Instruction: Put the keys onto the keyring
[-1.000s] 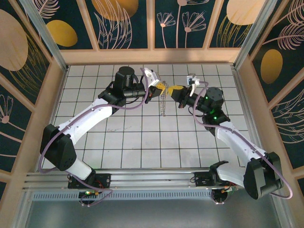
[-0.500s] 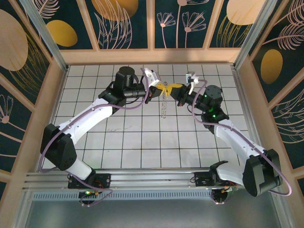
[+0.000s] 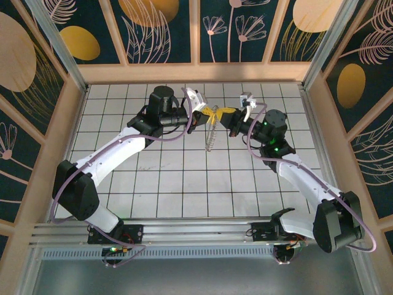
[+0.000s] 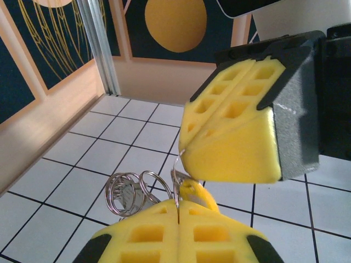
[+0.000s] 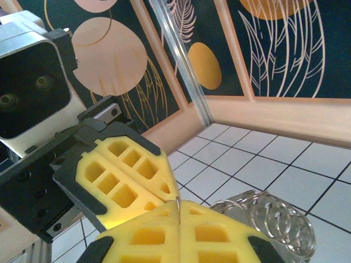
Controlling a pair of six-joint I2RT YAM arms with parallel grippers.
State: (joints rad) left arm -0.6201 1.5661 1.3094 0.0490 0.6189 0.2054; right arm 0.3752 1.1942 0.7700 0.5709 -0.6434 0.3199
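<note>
A white tiled table (image 3: 184, 178) sits inside patterned walls. The keyring (image 3: 210, 134) dangles from the clenched left gripper (image 3: 209, 113). The right gripper (image 3: 223, 114), at the keyring's top, is clenched too, on a thin keyring wire. The key (image 4: 193, 190) peeks beside the keyring's wire. Threading likely needs tiny, aligned moves with both pinches firm. Both arms reach forward, wrists turned inward.

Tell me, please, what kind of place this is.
Probably a purpose-built robot test cell, not a home or shop: a left arm and a right arm bolted to a metal rail, a white tiled floor, and decorated wall panels closing it in.
</note>
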